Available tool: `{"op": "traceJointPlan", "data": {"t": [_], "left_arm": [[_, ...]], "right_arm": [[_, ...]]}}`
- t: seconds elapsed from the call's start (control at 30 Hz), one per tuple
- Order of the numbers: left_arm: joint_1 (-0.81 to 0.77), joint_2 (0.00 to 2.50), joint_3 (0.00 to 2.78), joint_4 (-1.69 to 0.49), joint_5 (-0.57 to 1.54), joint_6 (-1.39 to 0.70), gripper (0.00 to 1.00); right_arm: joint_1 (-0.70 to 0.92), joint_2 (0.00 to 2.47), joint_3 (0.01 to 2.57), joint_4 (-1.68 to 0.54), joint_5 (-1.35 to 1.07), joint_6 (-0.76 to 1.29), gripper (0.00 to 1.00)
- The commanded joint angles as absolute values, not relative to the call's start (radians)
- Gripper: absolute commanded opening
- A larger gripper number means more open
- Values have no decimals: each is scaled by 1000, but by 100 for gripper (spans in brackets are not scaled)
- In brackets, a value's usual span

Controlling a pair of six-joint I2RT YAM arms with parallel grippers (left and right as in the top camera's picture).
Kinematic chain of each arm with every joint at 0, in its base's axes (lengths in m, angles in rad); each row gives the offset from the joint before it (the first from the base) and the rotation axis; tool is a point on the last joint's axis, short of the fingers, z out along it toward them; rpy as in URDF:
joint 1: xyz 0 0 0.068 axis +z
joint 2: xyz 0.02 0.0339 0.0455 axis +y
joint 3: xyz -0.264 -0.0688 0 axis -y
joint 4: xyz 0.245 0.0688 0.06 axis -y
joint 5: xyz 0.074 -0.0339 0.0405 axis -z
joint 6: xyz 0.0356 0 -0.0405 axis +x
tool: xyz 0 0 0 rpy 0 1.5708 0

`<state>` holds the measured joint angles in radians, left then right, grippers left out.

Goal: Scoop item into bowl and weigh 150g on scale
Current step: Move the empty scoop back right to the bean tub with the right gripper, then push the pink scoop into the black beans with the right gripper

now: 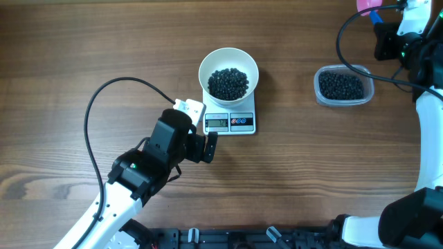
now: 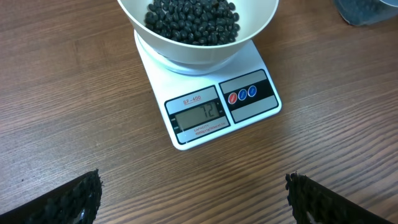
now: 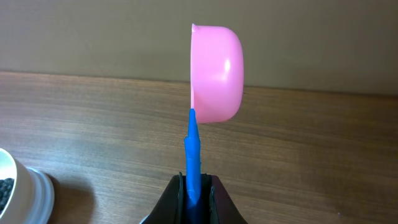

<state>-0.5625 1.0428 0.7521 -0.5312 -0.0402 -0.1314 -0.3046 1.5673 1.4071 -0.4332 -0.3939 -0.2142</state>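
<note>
The white bowl (image 1: pixel 228 62) stands on the white scale (image 1: pixel 242 123) at mid-table and holds a heap of black beans (image 1: pixel 228 83). In the left wrist view the bowl (image 2: pixel 186 53), the beans (image 2: pixel 193 18) and the scale (image 2: pixel 211 134) lie straight ahead, and the display reads 72. My left gripper (image 1: pixel 208 146) (image 2: pixel 194 193) hovers just in front of the scale, open and empty. My right gripper (image 1: pixel 387 28) (image 3: pixel 196 186) is far back right, shut on the blue handle (image 3: pixel 193 149) of a pink scoop (image 3: pixel 217 71) (image 1: pixel 368 5) held above the table.
A clear plastic tub (image 1: pixel 341 86) with more black beans sits right of the scale; its corner shows in the left wrist view (image 2: pixel 367 9). A pale container (image 3: pixel 18 186) with dark beans shows at the right wrist view's left edge. A black cable (image 1: pixel 111 90) loops over the left side.
</note>
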Motion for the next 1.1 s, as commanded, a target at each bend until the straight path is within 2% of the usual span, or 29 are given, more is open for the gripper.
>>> {"op": "traceJointPlan", "data": {"t": [0.0,0.17,0.43,0.7,1.07], "left_arm": [[-558,1044,750,-532,-54,-112,100],[-558,1044,750,-532,-54,-112,100],[-558,1044,750,-532,-54,-112,100],[-558,1044,750,-532,-54,-112,100],[-558,1044,750,-532,-54,-112,100]], "right_arm": [[-307,1576,1408,-436,-391,-232,4],[-307,1576,1407,-522,-509,-233,4],[-307,1576,1408,-742,-482,-281,5],[-307,1576,1407,-841,-291,-310,4],[-306,1576,1407,-959,-220,-340,4]]}}
